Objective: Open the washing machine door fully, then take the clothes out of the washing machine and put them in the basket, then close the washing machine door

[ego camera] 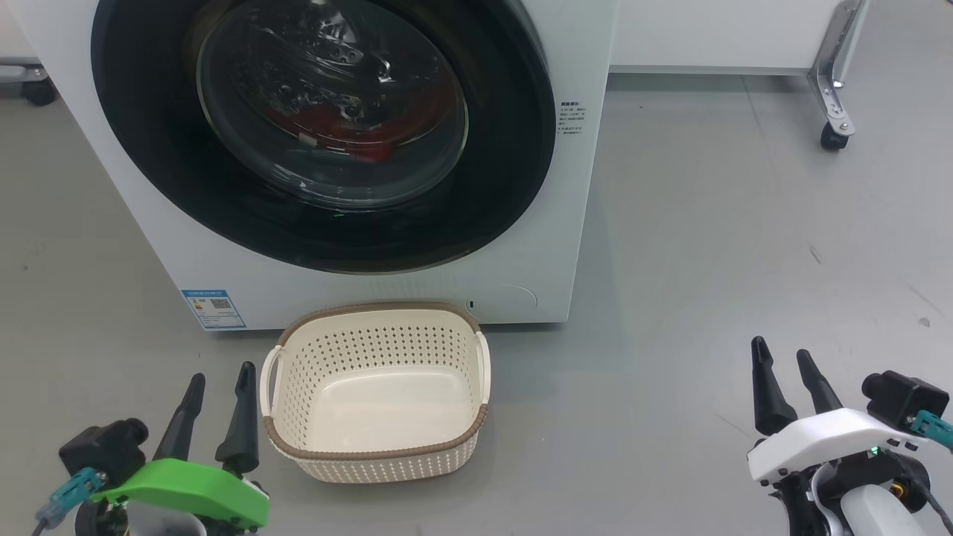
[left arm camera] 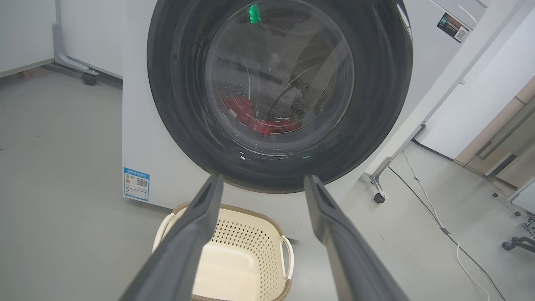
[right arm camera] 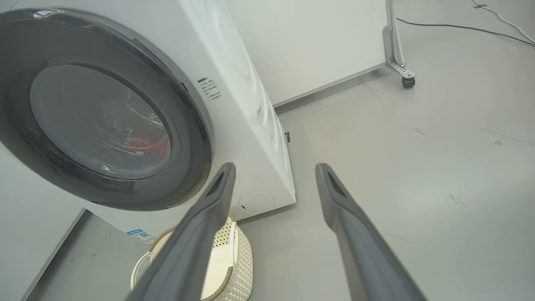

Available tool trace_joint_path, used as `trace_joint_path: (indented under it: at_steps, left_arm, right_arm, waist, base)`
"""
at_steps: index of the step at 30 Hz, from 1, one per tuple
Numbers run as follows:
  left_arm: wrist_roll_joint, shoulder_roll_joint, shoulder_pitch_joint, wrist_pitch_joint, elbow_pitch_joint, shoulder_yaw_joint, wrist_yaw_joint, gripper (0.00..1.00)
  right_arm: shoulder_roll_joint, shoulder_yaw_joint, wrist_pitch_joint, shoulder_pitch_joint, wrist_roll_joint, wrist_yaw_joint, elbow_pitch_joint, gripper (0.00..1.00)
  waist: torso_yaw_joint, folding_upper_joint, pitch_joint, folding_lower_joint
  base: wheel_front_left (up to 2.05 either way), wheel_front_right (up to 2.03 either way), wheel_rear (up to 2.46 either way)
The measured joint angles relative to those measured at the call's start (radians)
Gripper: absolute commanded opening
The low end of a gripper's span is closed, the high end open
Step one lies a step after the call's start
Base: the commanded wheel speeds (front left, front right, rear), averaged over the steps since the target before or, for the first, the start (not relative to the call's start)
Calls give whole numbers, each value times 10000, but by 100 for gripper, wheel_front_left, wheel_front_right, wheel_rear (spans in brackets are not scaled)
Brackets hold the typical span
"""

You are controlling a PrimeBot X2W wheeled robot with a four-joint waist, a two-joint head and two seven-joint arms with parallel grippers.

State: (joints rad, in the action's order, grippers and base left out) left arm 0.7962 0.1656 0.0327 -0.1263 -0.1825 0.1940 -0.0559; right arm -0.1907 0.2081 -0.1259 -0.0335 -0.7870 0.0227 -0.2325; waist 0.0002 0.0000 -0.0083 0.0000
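Door shut, basket in front of the machine
The washing machine door (ego camera: 327, 112) is closed on the washing machine (ego camera: 573, 246), with red clothes (ego camera: 335, 130) behind the glass. The basket (ego camera: 387, 465) (cream, brown-rimmed) sits just before it. The left gripper (ego camera: 221, 376) beside the basket and the right gripper (ego camera: 782, 353) well apart both have their fingers spread, holding nothing.

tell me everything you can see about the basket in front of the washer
The basket is a small cream plastic tub, a rounded rectangle, with rows of holes in its walls, a brown woven-look rim and a white loop handle on each side. It stands upright and empty on the grey floor, just in front of the washing machine; whether it touches the machine I cannot tell.
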Motion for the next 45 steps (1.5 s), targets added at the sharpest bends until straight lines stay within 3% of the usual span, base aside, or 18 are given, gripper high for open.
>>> trace_joint_path:
  at_steps: [15, 32, 45]
  left_arm:
    - [-2125, 82, 0, -527, -15, 685, 487, 100]
    - [-3582, 61, -9, -922, -359, 1072, 1009, 100]
    - [-3603, -113, -9, -813, -644, 997, 1127, 100]
  right_arm:
    - [-67, 786, -523, 1, 1898, -449, -132, 100]
    - [-128, 1467, -1089, -1, 3699, -780, -320, 100]
    - [-40, 1354, -1175, -2, 3916, -874, -562, 100]
  waist:
    - [-1, 0, -33, 0]
    - [-20, 0, -56, 0]
    - [-28, 0, -73, 0]
  base:
    - [0, 0, 0]
    - [0, 0, 0]
    - [0, 0, 0]
